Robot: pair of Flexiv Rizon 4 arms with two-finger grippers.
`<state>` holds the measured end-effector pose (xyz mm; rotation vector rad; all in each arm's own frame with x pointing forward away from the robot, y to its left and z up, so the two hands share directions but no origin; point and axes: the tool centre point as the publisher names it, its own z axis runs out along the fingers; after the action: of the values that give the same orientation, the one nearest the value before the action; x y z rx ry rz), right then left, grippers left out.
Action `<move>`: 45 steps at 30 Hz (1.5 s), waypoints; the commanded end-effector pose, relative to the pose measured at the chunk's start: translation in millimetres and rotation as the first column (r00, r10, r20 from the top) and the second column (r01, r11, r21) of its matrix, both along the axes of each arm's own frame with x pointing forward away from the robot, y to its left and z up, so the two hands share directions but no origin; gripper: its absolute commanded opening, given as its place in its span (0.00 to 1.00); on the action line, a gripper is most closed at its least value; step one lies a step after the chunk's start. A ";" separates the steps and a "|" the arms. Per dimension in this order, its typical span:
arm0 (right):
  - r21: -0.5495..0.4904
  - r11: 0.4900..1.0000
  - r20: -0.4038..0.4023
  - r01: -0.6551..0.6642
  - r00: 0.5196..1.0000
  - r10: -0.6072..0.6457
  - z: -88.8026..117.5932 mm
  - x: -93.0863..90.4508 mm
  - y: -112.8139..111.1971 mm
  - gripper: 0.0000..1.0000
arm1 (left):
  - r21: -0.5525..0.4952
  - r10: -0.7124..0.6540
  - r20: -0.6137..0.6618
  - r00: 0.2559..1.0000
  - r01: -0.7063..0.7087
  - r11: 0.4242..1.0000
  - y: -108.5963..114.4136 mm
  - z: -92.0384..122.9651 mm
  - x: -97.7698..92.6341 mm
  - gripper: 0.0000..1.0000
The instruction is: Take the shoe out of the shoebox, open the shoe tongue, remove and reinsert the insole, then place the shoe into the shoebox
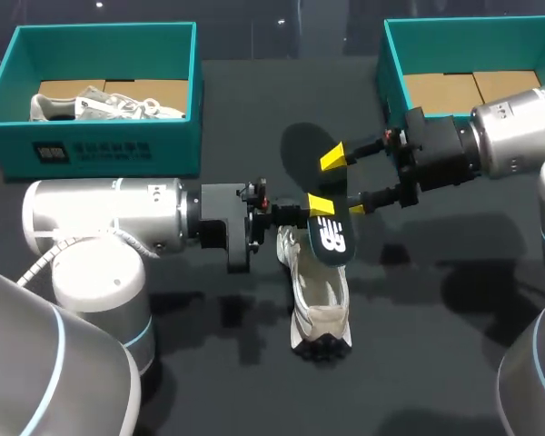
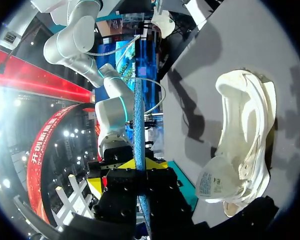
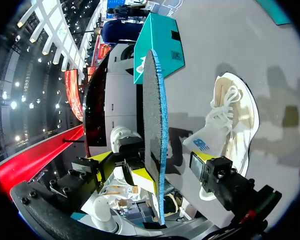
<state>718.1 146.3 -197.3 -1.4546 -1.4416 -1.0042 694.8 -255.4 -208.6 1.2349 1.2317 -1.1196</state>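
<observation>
On the table (image 1: 436, 363): two shoeboxes (image 1: 109, 145) (image 1: 393, 86), one loose shoe (image 1: 318, 309), one insole (image 1: 332, 239) tight in left jaws, right jaws wide.

Insole (image 1: 331, 238): white logo. Shoebox (image 1: 163, 150) front: dark print, illegible.

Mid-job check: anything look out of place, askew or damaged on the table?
Nothing stands out. The insole is out of the shoe and held on edge in the left end effector, which fits this step. No damage or spill shows.
</observation>
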 end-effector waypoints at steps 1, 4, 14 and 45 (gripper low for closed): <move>0.001 1.000 0.002 0.005 1.000 -0.005 -1.3 -1.0 4.7 0.96 | 0.003 -0.009 -0.001 1.000 0.009 1.000 -7.3 -3.2 1.4 0.00; 0.007 1.000 0.006 0.007 1.000 -0.007 -2.2 -0.4 6.2 0.89 | 0.002 -0.014 -0.005 1.000 0.014 1.000 -9.6 -3.4 -0.4 0.00; 0.022 1.000 0.006 0.013 1.000 -0.013 -5.1 1.5 5.9 0.45 | -0.004 -0.026 0.013 1.000 0.026 1.000 -13.0 -2.4 -4.4 0.00; 0.052 0.998 0.016 0.021 1.000 -0.021 -10.0 7.1 3.2 0.00 | -0.013 0.008 0.028 1.000 -0.007 1.000 -10.9 -5.0 -7.4 0.00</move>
<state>726.0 147.9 -206.3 -1.4299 -1.4052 -1.0593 690.1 -265.2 -212.3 1.2372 1.2031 -1.1082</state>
